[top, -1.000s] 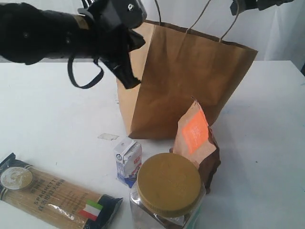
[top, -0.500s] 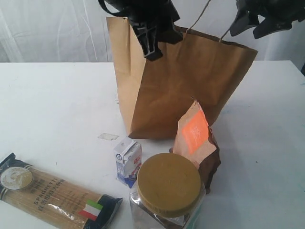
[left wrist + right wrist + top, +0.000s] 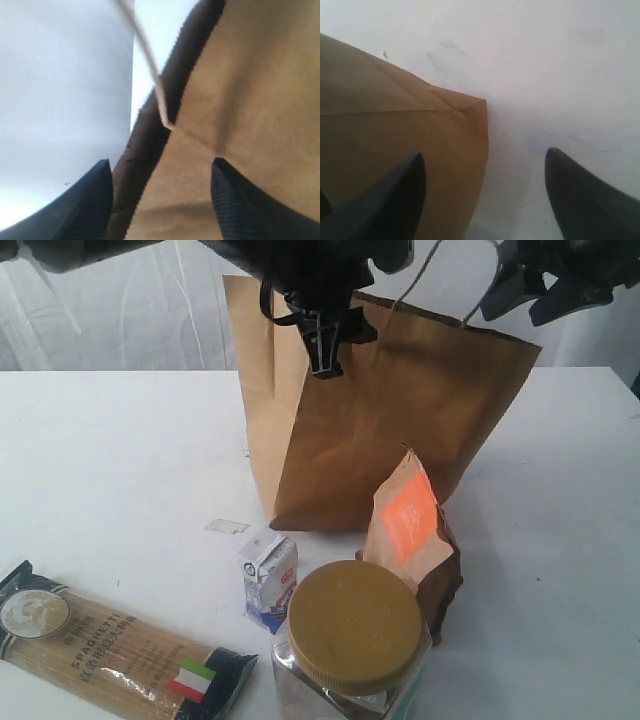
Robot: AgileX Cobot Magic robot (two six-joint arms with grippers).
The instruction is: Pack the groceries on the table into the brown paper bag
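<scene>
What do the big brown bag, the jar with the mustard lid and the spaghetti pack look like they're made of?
Brown paper bag: matte kraft paper, shown by sharp creases and a serrated rim.
Clear jar: see-through body, probably plastic, possibly glass; its mustard lid looks like matte plastic.
Spaghetti pack: thin glossy plastic film, with the pasta visible through it.
</scene>
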